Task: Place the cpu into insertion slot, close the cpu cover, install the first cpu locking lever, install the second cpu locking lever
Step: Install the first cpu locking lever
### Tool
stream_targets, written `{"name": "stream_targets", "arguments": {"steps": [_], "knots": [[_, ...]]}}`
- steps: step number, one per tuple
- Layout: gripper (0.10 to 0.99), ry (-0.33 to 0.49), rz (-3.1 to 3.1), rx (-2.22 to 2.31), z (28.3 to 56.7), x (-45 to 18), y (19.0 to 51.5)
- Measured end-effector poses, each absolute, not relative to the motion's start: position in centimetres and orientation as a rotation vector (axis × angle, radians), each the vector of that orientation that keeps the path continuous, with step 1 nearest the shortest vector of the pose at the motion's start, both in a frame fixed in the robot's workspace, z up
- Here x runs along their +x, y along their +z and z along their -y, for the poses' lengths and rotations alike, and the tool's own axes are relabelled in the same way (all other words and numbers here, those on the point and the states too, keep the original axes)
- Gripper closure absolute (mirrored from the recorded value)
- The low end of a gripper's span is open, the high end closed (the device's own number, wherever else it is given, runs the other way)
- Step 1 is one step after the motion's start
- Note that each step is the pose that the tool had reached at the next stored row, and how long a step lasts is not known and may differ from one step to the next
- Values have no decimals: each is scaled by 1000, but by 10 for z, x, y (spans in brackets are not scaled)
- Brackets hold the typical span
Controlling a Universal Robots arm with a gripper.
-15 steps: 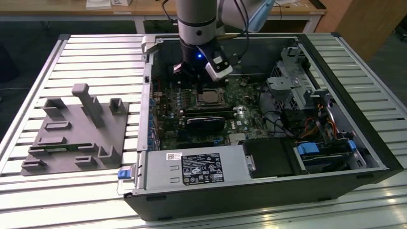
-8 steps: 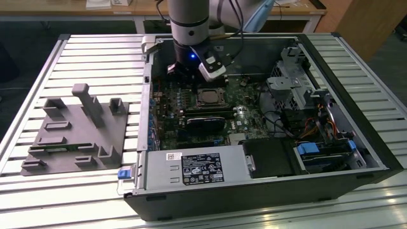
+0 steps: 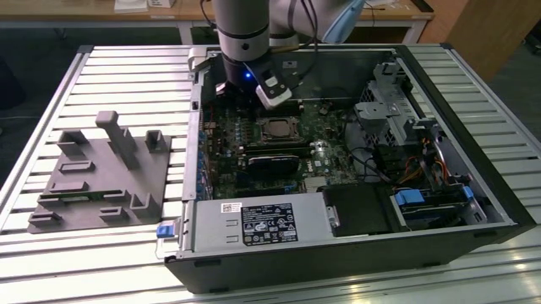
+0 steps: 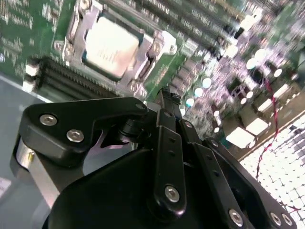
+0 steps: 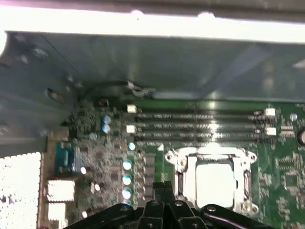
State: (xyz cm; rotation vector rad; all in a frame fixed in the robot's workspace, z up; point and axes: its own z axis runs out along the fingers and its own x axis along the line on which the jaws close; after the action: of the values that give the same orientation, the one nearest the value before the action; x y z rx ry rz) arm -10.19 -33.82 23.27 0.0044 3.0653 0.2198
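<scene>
**Item: cpu** [image 4: 112,44]. Small flat square chip. The top is a dull grey-bronze metal in the exterior view and a pale, bright sheen in both wrist views. It is much smaller than the black card [image 3: 272,162] lying near it on the board.

**Location:** seated flat in the insertion slot [image 3: 260,130], on the green motherboard [image 5: 281,171] inside the open computer case [image 3: 507,209]. The long memory slots [image 5: 200,126] run just beside the socket.

**Fitting: cpu cover** [image 5: 180,174]. Thin silvery square frame, lying down flat around the chip. The chip's top shows through its large window. Small screws sit at the frame's corners.

**Locking levers:** whether they are latched cannot be told.

**Jaws:** black, brought together tip to tip, with nothing between them. They hang above the board near one corner of the socket, clear of chip and frame.

**Carrier: arm** [image 3: 241,25]. It reaches down into the case from above, over the part of the board by the far wall.

**Surroundings:**
- The case lies on its side on a slatted metal worktop [image 3: 127,82].
- A grey moulded fixture [image 3: 101,174] with upright posts rests on the same worktop, at the exterior view's left, well apart from the socket.
</scene>
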Motion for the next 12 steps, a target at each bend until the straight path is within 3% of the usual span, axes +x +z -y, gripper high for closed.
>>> {"name": "stream_targets", "arguments": {"steps": [8,12], "knots": [[980,432,-3043,12,338,-108,233],[980,500,-3033,14,338,-109,233]]}}
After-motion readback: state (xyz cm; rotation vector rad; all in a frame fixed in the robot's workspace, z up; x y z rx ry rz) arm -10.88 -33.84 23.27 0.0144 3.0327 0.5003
